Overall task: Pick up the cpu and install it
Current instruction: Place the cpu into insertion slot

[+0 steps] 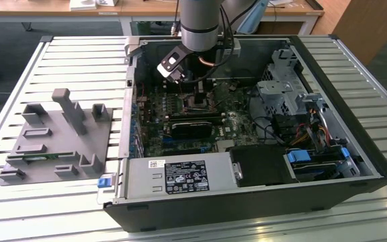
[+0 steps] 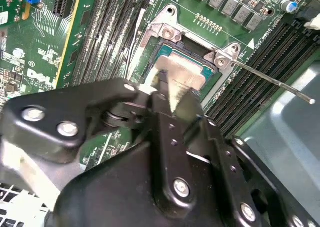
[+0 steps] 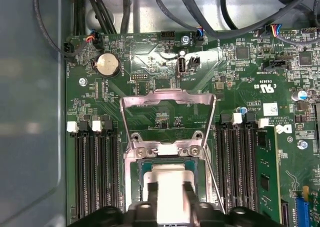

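Silver-grey cpu, green motherboard.

The arm is a smooth silver-grey tube ringed by a darker grey band, with thin black cables beside it and a black-and-white block at the wrist, ending in a matte black tool of jointed links studded with round silver screws.

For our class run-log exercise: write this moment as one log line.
gripper: closing on cpu | cpu: at socket, seating unclear | load plate: raised
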### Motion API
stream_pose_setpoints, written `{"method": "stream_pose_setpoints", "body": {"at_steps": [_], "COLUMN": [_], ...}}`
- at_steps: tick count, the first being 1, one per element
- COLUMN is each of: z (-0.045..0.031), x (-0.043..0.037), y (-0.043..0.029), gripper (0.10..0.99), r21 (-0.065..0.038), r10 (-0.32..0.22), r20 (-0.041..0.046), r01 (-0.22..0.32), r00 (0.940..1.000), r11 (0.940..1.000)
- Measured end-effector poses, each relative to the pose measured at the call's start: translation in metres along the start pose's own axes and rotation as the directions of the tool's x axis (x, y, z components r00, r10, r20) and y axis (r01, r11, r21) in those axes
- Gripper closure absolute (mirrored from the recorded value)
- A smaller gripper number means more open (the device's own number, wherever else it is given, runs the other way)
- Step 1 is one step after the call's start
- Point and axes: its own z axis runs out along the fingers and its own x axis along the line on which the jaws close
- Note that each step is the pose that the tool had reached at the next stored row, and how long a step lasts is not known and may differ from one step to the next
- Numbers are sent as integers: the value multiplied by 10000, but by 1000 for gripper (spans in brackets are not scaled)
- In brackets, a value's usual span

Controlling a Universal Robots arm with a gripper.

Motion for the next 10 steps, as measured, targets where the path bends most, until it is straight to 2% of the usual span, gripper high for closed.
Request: {"method": "stream_pose_setpoints", "body": {"at_steps": [1,4,5,6,10], "z": [-2,-7,-9,-12,-17], "x": [0,0,0,0,0], "y": [0,0,1,0,1], "gripper": [737,914,914,973,980], "r21": [1,2,3,4,3], "r10": [0,0,0,0,0], "r20": [0,-1,0,3,0], "r01": [0,0,0,0,0], "r00": [10000,10000,10000,10000,10000], "r11": [10000,10000,10000,10000,10000]}}
